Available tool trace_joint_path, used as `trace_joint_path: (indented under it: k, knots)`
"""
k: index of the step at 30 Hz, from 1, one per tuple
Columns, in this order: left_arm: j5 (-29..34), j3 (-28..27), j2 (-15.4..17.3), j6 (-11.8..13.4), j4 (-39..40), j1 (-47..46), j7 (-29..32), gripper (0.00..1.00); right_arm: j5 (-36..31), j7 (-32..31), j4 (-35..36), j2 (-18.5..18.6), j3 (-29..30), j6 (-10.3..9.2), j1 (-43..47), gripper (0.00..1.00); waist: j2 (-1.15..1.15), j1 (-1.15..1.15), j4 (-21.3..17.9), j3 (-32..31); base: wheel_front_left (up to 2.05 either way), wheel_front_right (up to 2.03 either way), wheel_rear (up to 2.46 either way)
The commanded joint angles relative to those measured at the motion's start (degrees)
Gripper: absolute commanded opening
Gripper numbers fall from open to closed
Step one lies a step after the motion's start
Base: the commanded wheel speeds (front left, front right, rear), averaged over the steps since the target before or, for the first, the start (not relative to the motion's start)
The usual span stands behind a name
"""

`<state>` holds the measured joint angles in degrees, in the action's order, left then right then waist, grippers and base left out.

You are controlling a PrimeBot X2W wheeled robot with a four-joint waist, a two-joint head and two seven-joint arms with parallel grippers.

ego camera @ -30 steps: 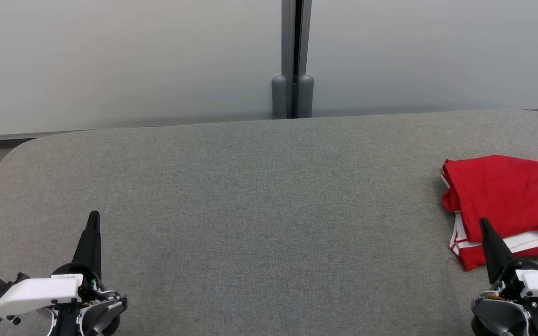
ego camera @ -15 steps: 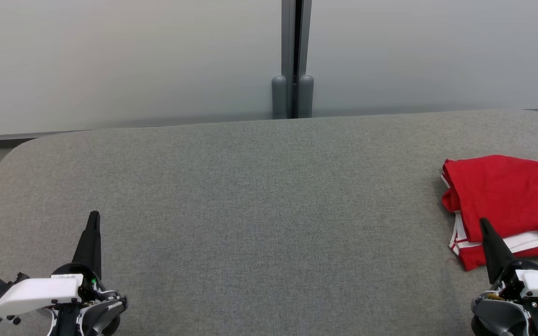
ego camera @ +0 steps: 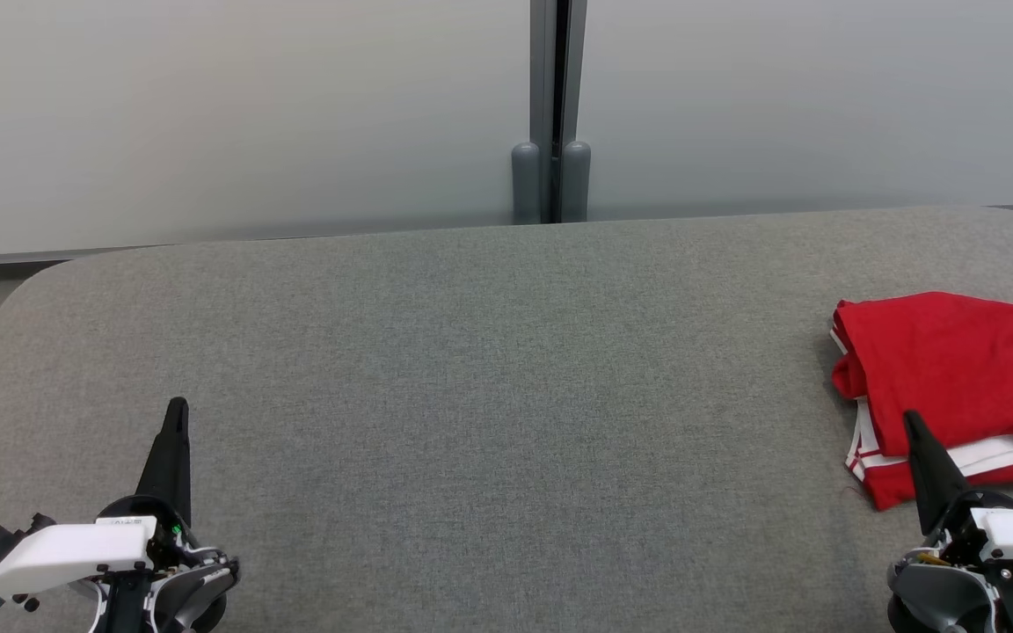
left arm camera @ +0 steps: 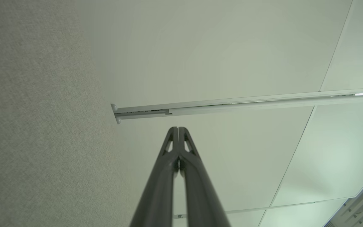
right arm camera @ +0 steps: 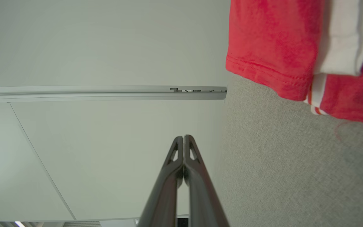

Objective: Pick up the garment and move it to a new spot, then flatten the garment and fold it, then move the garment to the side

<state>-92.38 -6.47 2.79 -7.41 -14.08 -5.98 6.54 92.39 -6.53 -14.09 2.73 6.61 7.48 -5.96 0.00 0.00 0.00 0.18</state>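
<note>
Folded red jersey (ego camera: pixel 937 360), lying at the right edge of the worktop (ego camera: pixel 506 396), just beside the right gripper (ego camera: pixel 913 424), its jaws pressed together on nothing, left gripper (ego camera: pixel 177 409) near the left edge, well apart, jaws likewise pressed together.

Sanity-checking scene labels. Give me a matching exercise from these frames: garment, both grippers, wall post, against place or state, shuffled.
1 garment
2 left gripper
3 right gripper
4 wall post

A shut, lower left, over bare grey table
B far centre, between the wall panels
C red, lying at the table's right side
D shut, lower right, next to the garment

Pairs: 1-C, 2-A, 3-D, 4-B
</note>
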Motion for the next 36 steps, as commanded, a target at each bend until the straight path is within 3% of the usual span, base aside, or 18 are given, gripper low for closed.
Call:
trace_joint_path:
  k: [1,36]
  knots:
    - [-0.08,-0.21,0.16,-0.23,0.05,-0.57,0.17,0.00,-0.05,-0.27,0.13,0.19,0.15,0.02,-0.51,0.00,0.00,0.00,0.00,0.00,0.00,0.00,0.00]
    - [-0.08,-0.20,0.16,-0.23,0.05,-0.57,0.17,0.00,-0.05,-0.27,0.13,0.19,0.14,0.02,-0.51,0.00,0.00,0.00,0.00,0.00,0.00,0.00,0.00]
